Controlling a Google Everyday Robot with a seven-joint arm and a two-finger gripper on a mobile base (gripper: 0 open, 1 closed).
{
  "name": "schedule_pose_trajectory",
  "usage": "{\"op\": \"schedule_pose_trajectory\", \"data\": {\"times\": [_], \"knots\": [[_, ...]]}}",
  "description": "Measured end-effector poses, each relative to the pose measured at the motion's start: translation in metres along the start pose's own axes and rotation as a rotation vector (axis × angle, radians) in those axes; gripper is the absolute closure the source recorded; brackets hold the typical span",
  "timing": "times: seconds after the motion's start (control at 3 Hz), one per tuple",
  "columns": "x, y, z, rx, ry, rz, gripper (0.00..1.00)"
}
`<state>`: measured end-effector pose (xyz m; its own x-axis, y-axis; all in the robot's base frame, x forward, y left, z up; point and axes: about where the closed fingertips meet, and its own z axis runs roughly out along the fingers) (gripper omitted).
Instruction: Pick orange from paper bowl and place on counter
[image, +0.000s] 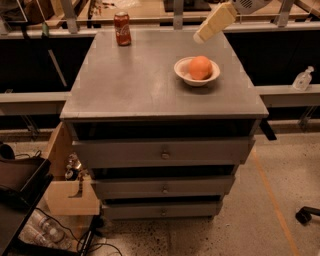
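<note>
The orange (200, 67) lies in the white paper bowl (183, 73), which stands on the right rear part of the grey counter (135, 85). My gripper (212, 24) is a cream-coloured piece reaching in from the top right. It hangs above the counter's far edge, behind and slightly right of the bowl, clear of the orange. It holds nothing that I can see.
A red soda can (122, 29) stands upright at the counter's rear left. The cabinet has drawers with round knobs (165, 155). A tan wooden bench (150, 10) runs behind. A clear bottle (303, 79) sits on a ledge at right. A cardboard box (70, 192) and cables lie at lower left.
</note>
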<state>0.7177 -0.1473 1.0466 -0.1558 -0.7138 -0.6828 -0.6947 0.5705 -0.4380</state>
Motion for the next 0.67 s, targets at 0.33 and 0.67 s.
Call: {"op": "schedule_pose_trajectory", "data": {"times": [0.33, 0.67], "knots": [[0.007, -0.003, 0.026, -0.037, -0.007, 0.013, 0.0], [0.021, -0.006, 0.047, -0.067, 0.002, 0.038, 0.0]]}}
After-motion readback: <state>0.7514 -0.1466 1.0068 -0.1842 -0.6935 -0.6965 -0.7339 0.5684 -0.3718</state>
